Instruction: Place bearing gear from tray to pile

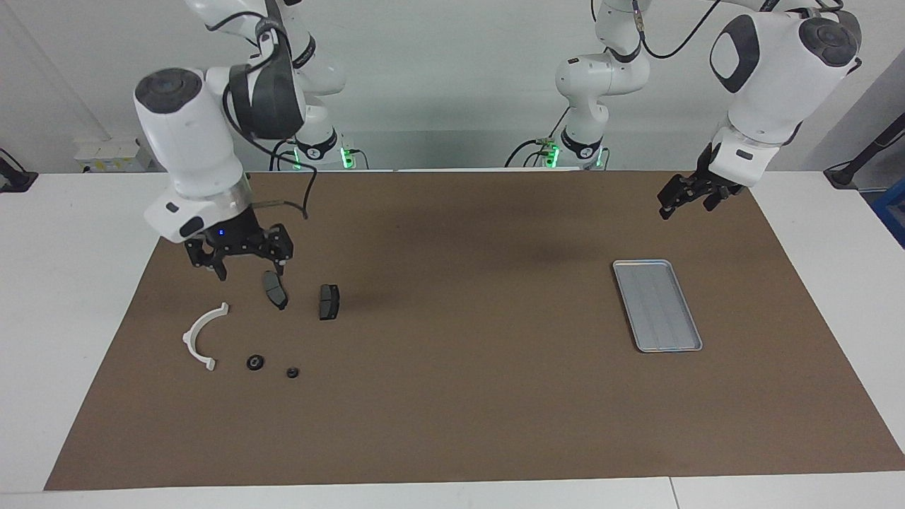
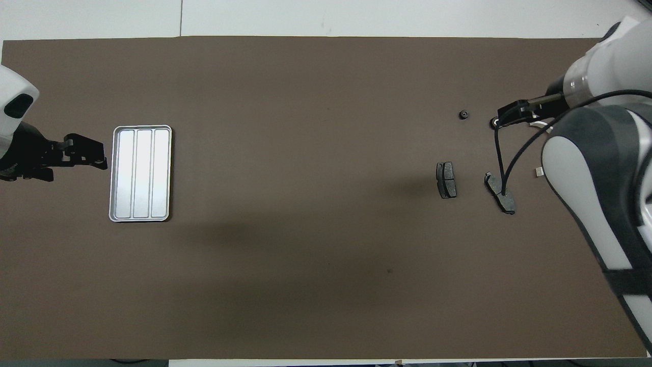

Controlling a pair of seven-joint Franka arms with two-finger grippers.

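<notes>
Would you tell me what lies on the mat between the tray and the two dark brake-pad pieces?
Nothing: between the tray and the nearer dark brake-pad piece only bare brown mat shows, in both the facing and overhead views.

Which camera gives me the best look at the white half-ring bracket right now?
The facing view: the white half-ring bracket lies fully exposed on the brown mat, beside two small dark round parts. In the overhead view the right arm covers nearly all of it; only small white bits show.

Tray (image 1: pixel 657 305) silver-grey w/ ribs; bracket (image 1: pixel 201 335) white; pads (image 1: pixel 329 302) dk grey; mat (image 1: pixel 466 396) brown.
</notes>
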